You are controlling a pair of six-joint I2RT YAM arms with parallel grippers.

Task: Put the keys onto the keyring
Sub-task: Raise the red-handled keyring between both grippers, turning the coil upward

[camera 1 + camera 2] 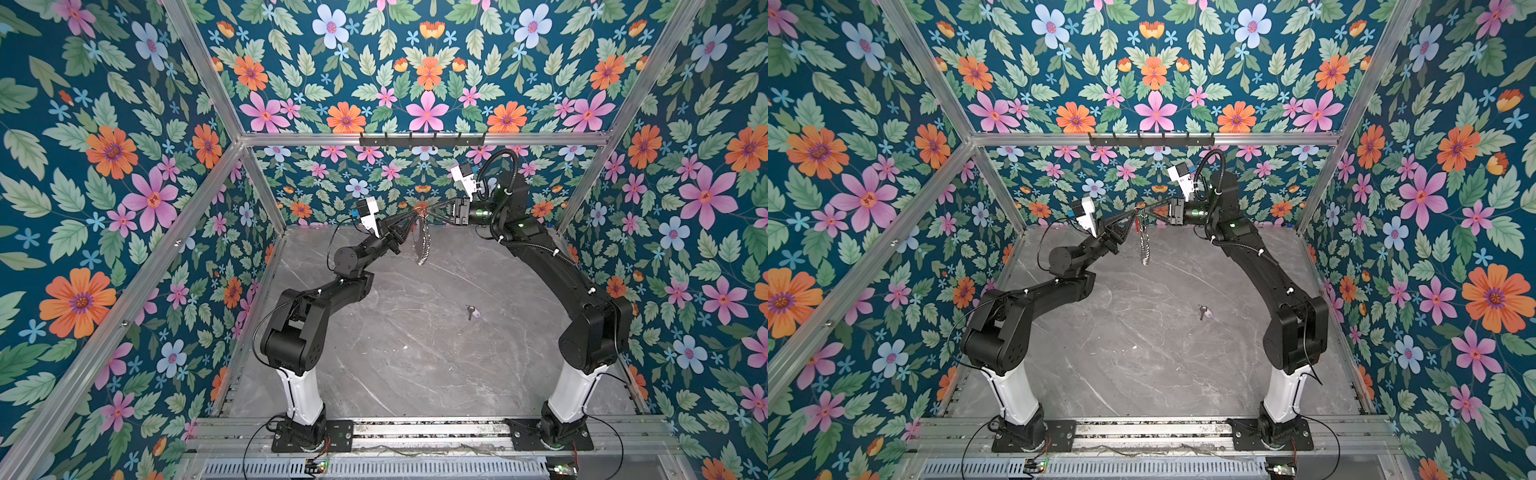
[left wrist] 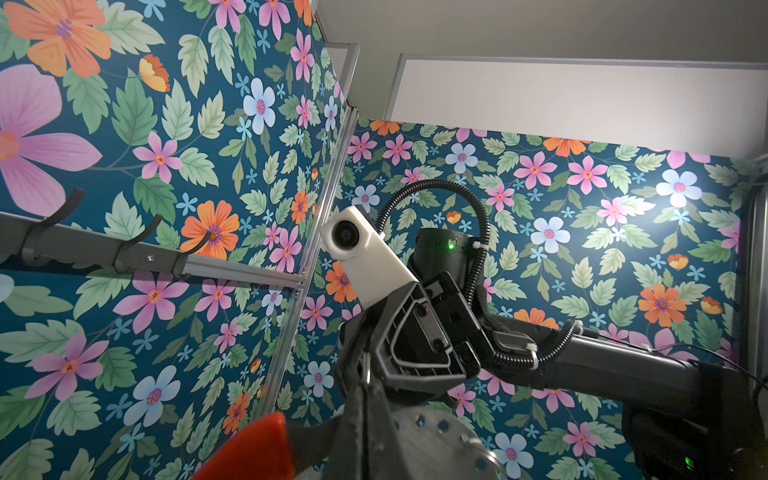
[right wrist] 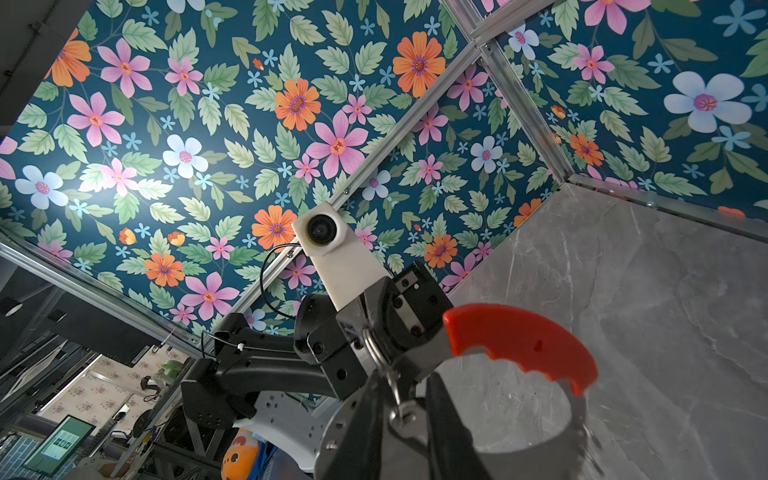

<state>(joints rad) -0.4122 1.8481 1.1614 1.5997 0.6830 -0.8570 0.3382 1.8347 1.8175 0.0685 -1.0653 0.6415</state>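
Observation:
The keyring (image 1: 422, 245) hangs in the air at the back of the cell, with both grippers at its top. Its red curved section (image 3: 519, 340) and metal band show in the right wrist view. My left gripper (image 2: 365, 399) is shut on the keyring's wire beside the red section (image 2: 249, 453). My right gripper (image 3: 405, 411) faces it, jaws narrowly apart around a small silver ring on the loop. In both top views the left gripper (image 1: 415, 215) and right gripper (image 1: 430, 212) meet tip to tip. The keys (image 1: 473, 311) lie alone on the table, right of centre, also visible at keys (image 1: 1203, 311).
The grey marble table (image 1: 415, 365) is boxed in by floral walls and aluminium posts. A dark hook rail (image 1: 422, 140) runs along the back wall just above the grippers. Both arm bases stand on the front rail.

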